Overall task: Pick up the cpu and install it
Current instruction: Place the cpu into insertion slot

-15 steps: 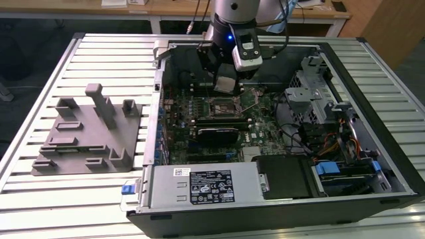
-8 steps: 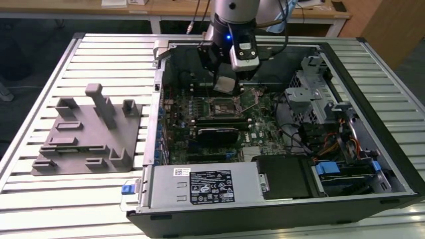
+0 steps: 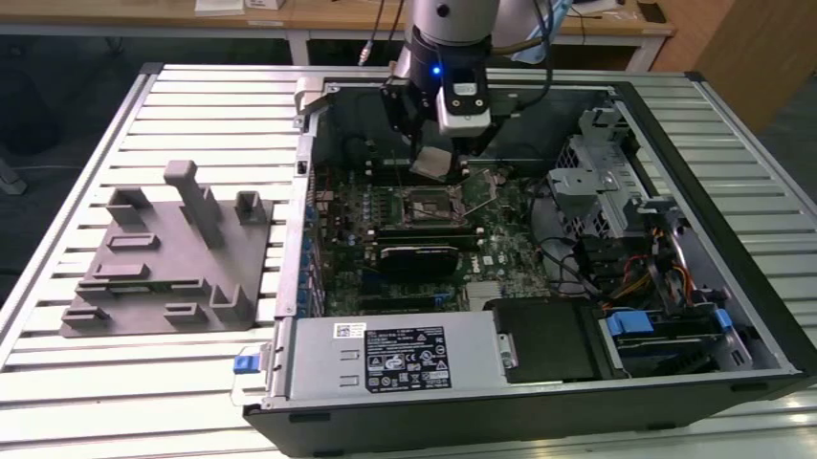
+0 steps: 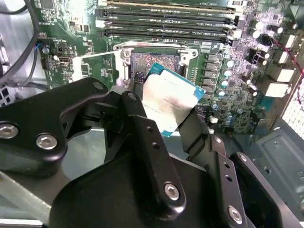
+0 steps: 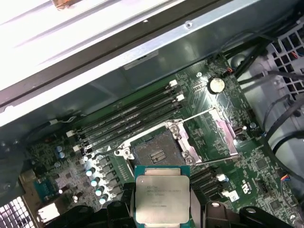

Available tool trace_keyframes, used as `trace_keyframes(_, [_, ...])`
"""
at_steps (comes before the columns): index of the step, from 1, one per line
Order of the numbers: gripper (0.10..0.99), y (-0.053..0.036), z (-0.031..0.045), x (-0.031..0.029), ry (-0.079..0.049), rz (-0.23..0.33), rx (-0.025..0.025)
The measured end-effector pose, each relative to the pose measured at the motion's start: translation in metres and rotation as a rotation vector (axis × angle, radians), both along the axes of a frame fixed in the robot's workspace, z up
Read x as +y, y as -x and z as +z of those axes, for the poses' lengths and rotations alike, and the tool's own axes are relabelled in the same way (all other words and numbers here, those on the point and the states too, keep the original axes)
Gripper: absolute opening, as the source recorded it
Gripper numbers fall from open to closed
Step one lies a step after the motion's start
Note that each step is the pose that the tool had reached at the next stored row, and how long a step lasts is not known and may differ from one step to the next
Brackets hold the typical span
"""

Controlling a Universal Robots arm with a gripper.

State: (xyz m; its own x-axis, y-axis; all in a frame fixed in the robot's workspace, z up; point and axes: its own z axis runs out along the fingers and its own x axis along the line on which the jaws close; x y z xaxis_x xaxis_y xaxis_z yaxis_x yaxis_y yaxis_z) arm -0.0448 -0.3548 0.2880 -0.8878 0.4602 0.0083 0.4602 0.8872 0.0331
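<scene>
fingers (image 4: 142,133) are clamping the cpu (image 5: 162,199) by its edges, holding it just over the open socket (image 5: 156,153) on the green motherboard (image 3: 511,253). that's inside the opened pc case (image 3: 511,430) lying on the slatted table (image 3: 77,402).

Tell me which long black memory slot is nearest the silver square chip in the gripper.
The end black slot, bordering the open metal-framed socket; the others lie beyond it, farther from the silver cpu.
</scene>
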Motion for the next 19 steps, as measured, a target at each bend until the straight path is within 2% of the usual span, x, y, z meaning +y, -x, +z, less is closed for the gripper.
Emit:
trace_keyframes(10, [0.541,0.0000,0.0000,0.0000,0.000,-0.088,0.0000])
trace_keyframes(19, [0.541,0.0000,-0.0007,0.0000,0.000,-0.217,0.0000])
